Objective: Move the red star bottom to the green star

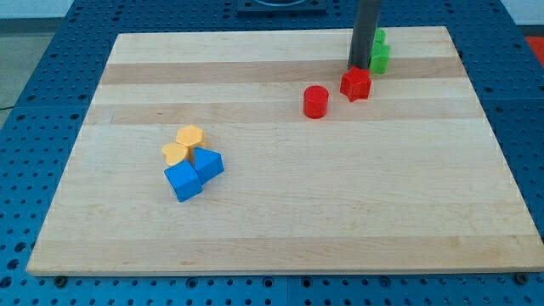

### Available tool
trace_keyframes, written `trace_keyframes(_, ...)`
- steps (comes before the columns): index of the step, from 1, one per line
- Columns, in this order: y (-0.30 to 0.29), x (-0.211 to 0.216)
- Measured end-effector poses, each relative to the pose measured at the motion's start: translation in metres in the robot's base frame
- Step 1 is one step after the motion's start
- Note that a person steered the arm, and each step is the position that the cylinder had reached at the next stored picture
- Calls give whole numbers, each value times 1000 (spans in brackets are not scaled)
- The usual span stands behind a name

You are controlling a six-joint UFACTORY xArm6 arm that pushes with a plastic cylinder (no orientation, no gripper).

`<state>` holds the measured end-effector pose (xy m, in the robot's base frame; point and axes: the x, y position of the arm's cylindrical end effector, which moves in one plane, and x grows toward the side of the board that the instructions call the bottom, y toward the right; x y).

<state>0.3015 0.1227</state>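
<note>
My tip, a bare rod with nothing to open or close, touches the red star's far edge. The green star lies just beyond, right. The red star's pointing cannot be told.

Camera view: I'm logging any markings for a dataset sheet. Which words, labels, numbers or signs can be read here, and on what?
None: no text, number or sign shows.
The board is bare wood.
The red star, green star, red cylinder, the yellow blocks and the blue blocks are plain.
My tip, just above the red star, carries no mark.
</note>
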Motion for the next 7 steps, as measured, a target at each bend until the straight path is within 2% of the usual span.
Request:
trace_keyframes(2,48,26)
trace_keyframes(3,43,64)
trace_keyframes(4,4,86)
trace_keyframes(6,-48,78)
trace_keyframes(7,-38,59)
